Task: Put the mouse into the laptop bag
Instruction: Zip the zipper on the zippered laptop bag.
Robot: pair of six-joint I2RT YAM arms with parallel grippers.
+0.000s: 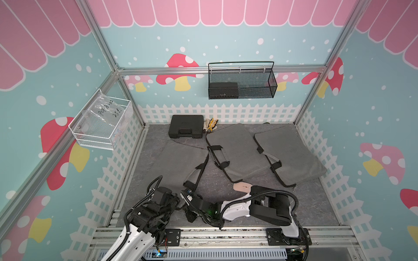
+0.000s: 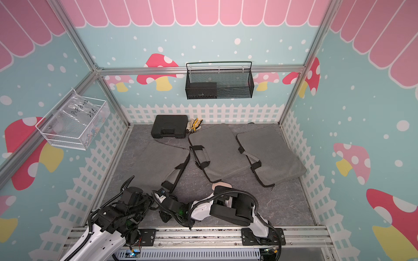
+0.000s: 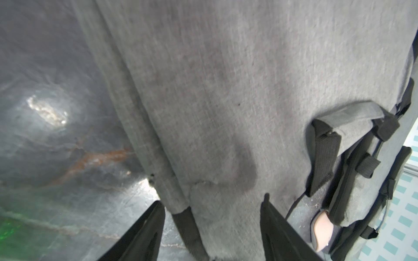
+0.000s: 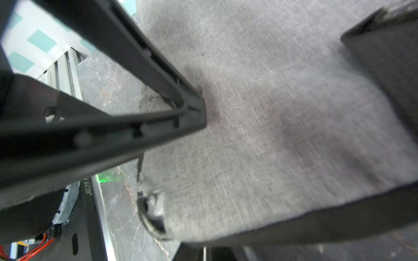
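The beige mouse (image 1: 242, 187) lies on the dark floor by the near corner of the middle grey bag; it shows in the left wrist view as the mouse (image 3: 322, 230). The laptop bag (image 1: 178, 162), grey with black trim and handles, lies flat at the left. My left gripper (image 3: 212, 203) is open and straddles this bag's near edge, and one of its fingers (image 4: 187, 106) presses on the fabric. My right gripper (image 4: 210, 250) reaches in from the right, shut on the bag's black-trimmed edge. Both arms crowd the bag's near right corner (image 1: 188, 192).
Two more grey bags (image 1: 235, 151) (image 1: 287, 156) lie side by side to the right. A black case (image 1: 186, 129) and work gloves (image 1: 210, 124) sit at the back. A black mesh basket (image 1: 242, 83) and a white wire basket (image 1: 101, 122) hang on the walls.
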